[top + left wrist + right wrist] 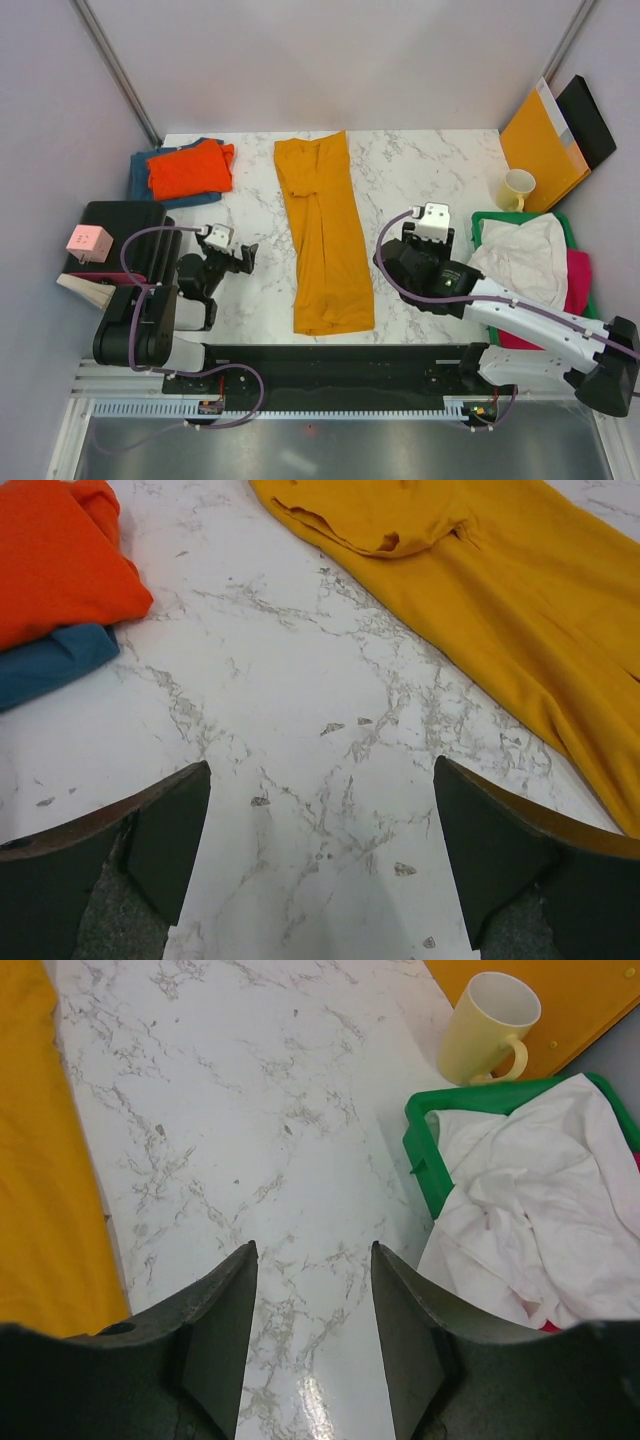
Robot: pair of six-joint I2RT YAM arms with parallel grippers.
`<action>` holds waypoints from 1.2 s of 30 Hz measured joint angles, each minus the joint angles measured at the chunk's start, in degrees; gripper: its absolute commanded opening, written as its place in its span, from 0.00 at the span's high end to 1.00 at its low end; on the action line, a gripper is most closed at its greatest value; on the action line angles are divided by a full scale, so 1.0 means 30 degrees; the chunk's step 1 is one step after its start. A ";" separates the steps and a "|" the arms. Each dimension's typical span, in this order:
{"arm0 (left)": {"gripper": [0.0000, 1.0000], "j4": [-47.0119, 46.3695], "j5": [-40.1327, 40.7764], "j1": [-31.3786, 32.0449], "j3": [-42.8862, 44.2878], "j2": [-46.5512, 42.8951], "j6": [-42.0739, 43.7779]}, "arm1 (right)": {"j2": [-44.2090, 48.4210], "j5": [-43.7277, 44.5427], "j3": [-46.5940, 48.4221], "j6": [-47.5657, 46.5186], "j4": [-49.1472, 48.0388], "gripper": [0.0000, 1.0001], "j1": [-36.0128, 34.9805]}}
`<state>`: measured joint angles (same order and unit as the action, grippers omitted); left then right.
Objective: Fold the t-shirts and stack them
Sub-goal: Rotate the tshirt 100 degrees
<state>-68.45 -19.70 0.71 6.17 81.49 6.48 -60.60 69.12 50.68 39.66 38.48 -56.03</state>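
The left gripper [322, 790] hangs low over bare marble with its jaws spread wide and nothing between them. It sits toward the near left of the tabletop [430, 170]. The right gripper [312, 1260] has its jaws parted less widely and is also empty, over the marble on the other side.

Between the two grippers lies the mustard-yellow t-shirt [325, 240]. It is folded lengthwise into a narrow strip that runs from close to the far edge down toward the near edge, and neither gripper touches it. A sleeve is bunched at its far end, and the cloth is creased along the middle.

In the far left corner, the orange t-shirt [188, 168] rests folded on the teal-blue t-shirt [140, 175]. By the right edge, the white t-shirt [525, 260] lies crumpled over the magenta t-shirt [578, 280] in a green tray [486, 218]. A pale mug [517, 189] stands just beyond the tray.

The lengthwise fold of the yellow tee appears done, and the crosswise fold looks to be next. Each gripper would need to pinch one corner of the same end. Together they would carry that end over the strip, keeping the edges aligned. The folded tee would then go onto the corner stack.
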 measured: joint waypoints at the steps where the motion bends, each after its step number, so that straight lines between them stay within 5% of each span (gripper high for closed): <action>1: 0.00 -0.0211 0.0007 0.0000 0.0022 0.0000 -0.0007 | -0.0321 0.0007 0.0146 0.0007 -0.0015 0.43 0.0000; 8: 0.00 0.1224 0.2521 -0.0058 0.2011 0.0153 -0.1035 | -0.1865 0.0248 0.1406 -0.1370 -0.1195 0.36 -0.0007; 19: 0.00 0.1982 0.3541 -0.0073 0.2091 0.0160 -0.1435 | -0.2871 -0.1807 -0.0029 -0.4947 -0.7766 0.34 0.0634; 26: 0.00 0.2018 0.3541 -0.0073 0.2091 0.0160 -0.1457 | -0.3286 -0.4000 -0.0685 -0.4998 -0.8160 0.34 0.0758; 36: 0.00 0.2025 0.3548 -0.0073 0.2091 0.0160 -0.1457 | 0.0066 -0.5326 -0.1137 -0.4809 -0.7810 0.33 0.0772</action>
<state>-62.37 -9.06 0.49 12.45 81.97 2.11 -60.40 53.15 47.27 25.23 15.05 -53.71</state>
